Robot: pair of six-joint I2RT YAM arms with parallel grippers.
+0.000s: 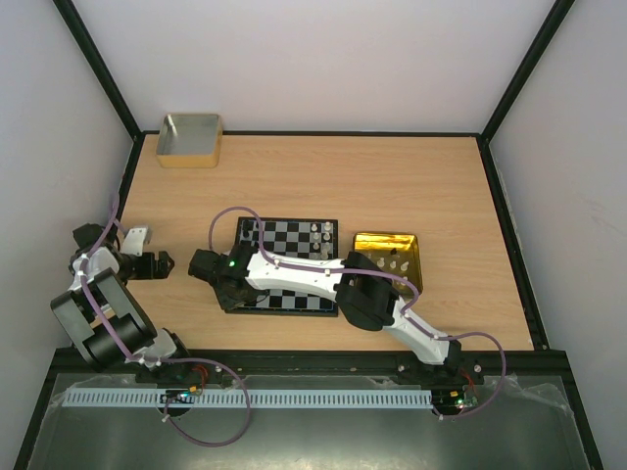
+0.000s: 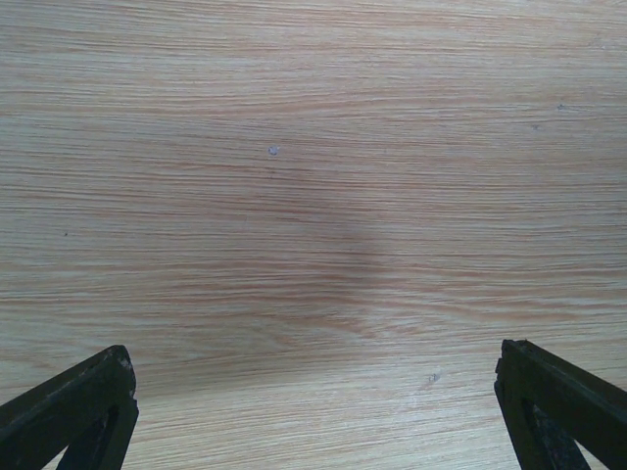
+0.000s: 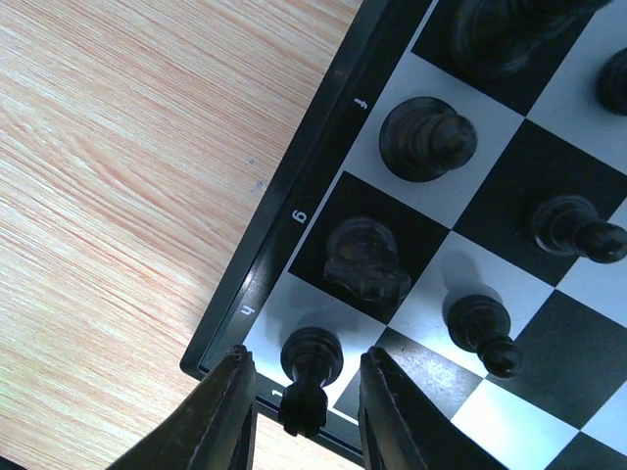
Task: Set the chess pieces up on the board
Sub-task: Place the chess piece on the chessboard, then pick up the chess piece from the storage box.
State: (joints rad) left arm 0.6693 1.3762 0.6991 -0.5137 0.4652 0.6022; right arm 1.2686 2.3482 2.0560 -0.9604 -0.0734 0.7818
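The board (image 1: pixel 284 235) lies mid-table. In the right wrist view its black border (image 3: pixel 294 186) runs diagonally. My right gripper (image 3: pixel 304 392) is open at the board's corner, its fingers either side of a black rook (image 3: pixel 311 357) that stands on the corner square, with a gap on both sides. Beside the rook stand a black knight (image 3: pixel 367 259), a bishop (image 3: pixel 426 139) and two black pawns (image 3: pixel 480 328). A few cream-white pieces (image 1: pixel 318 233) stand at the board's far right. My left gripper (image 2: pixel 313 392) is open and empty over bare wood, left of the board (image 1: pixel 162 264).
A shiny gold tin (image 1: pixel 389 257) holding some cream-white pieces sits right of the board. A grey box with a tan rim (image 1: pixel 190 139) stands at the far left corner. The right arm (image 1: pixel 323 279) lies across the board's near half.
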